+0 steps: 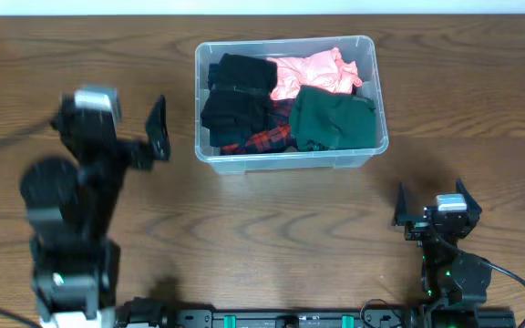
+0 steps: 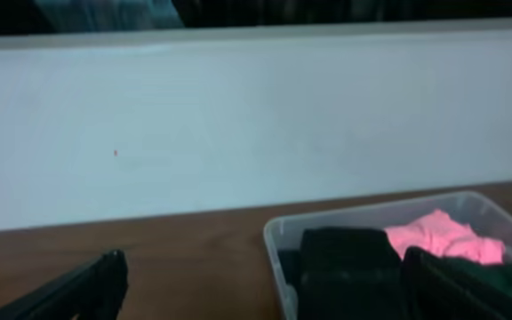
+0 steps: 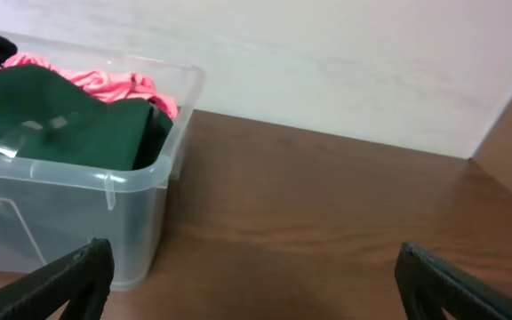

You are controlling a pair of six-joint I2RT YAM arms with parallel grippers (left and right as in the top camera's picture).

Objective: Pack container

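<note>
The container [image 1: 290,157] is a clear plastic tub at the back middle of the table. It holds folded clothes: black [image 1: 237,91], pink [image 1: 313,73], dark green [image 1: 335,118] and red plaid [image 1: 264,138]. My left gripper [image 1: 156,129] hangs open in the air, left of the tub and apart from it. In the left wrist view the left gripper [image 2: 265,289] is empty, with the tub beyond it at the lower right. My right gripper [image 1: 431,202] stands open and empty near the front right. In the right wrist view the right gripper [image 3: 256,284] has the tub [image 3: 132,204] to its left.
The wooden table [image 1: 272,219] runs back to a white wall [image 2: 256,124]. The left arm's body [image 1: 62,228] stands tall at the front left. Both arm bases sit along the front edge [image 1: 290,319].
</note>
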